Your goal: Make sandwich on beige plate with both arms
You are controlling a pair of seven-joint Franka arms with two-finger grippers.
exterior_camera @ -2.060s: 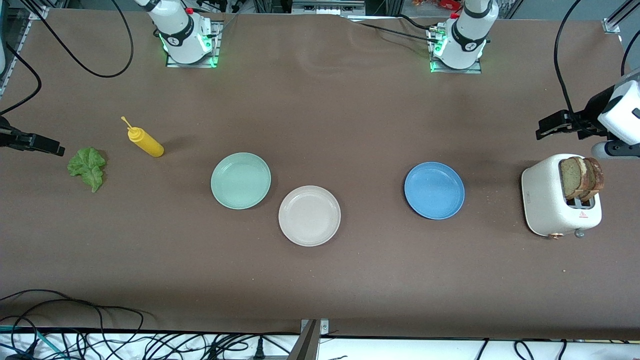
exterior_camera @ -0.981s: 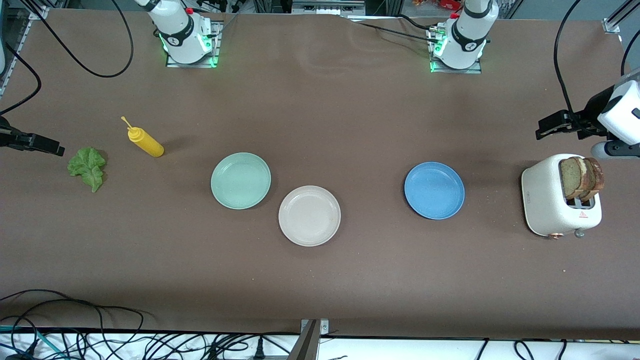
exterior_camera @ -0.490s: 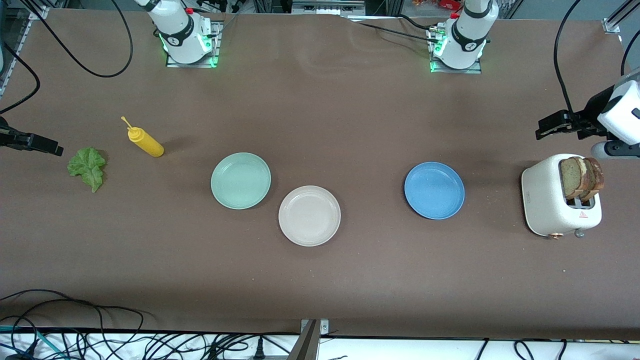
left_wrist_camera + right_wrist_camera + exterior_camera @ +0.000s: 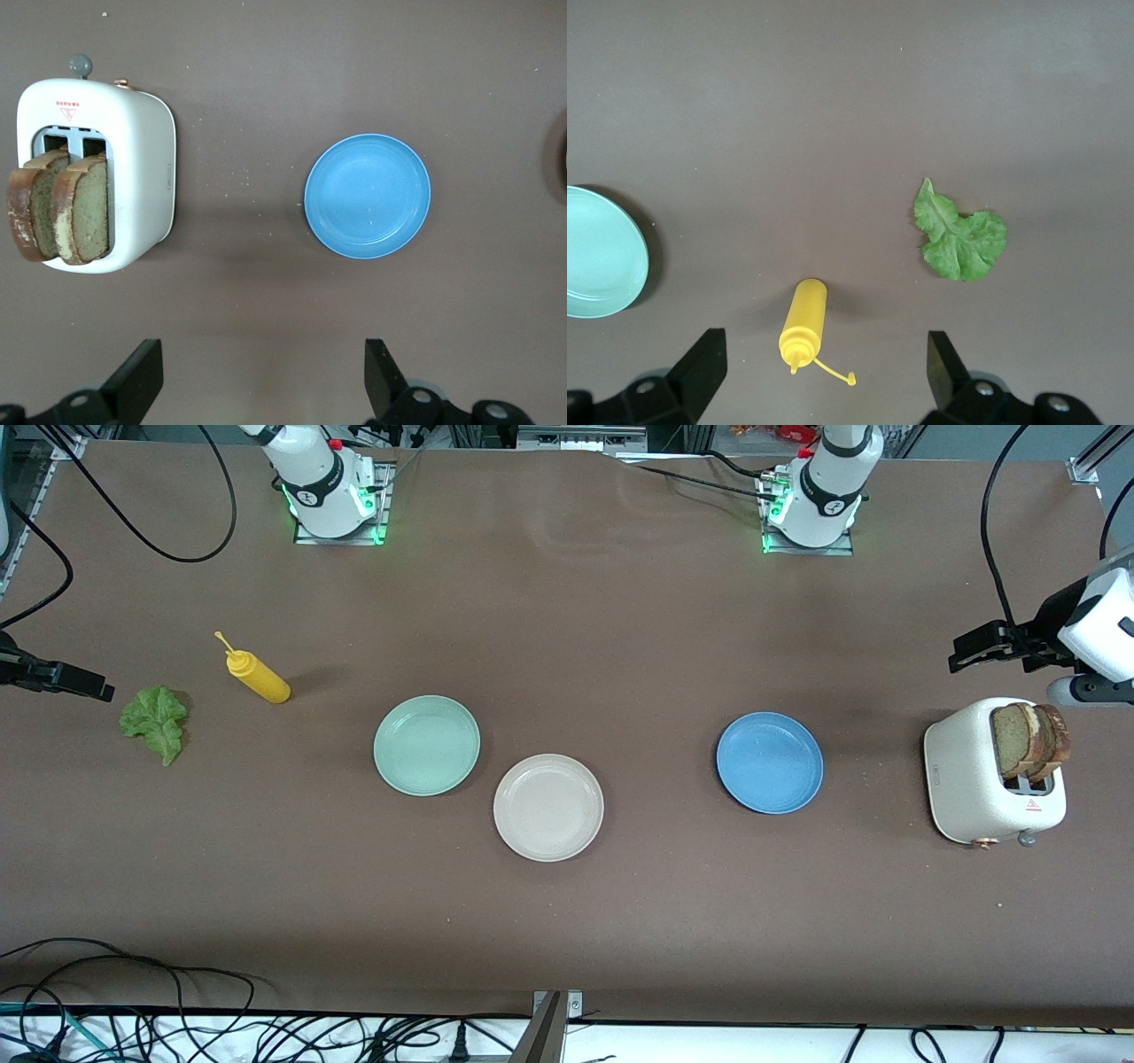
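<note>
Left end effector [image 4: 257, 390] spread wide, holding nothing, over bare surface [image 4: 620, 646] near the toaster [image 4: 133, 177]; right end effector [image 4: 824, 390] likewise, near the lettuce [image 4: 961, 243].

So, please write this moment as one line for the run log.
stage: not started | beige plate: empty | bread slices: in toaster | lettuce leaf: on table | left gripper: open, empty | right gripper: open, empty

Front view — high, facing both bases, spans the whole table [image 4: 567, 921]. Left wrist view looks straight down from well above on the toaster [image 4: 133, 168] and blue plate [image 4: 368, 195]; right wrist view likewise on the lettuce leaf [image 4: 961, 243] and mustard bottle [image 4: 803, 323] — both areas shared with the front view.
</note>
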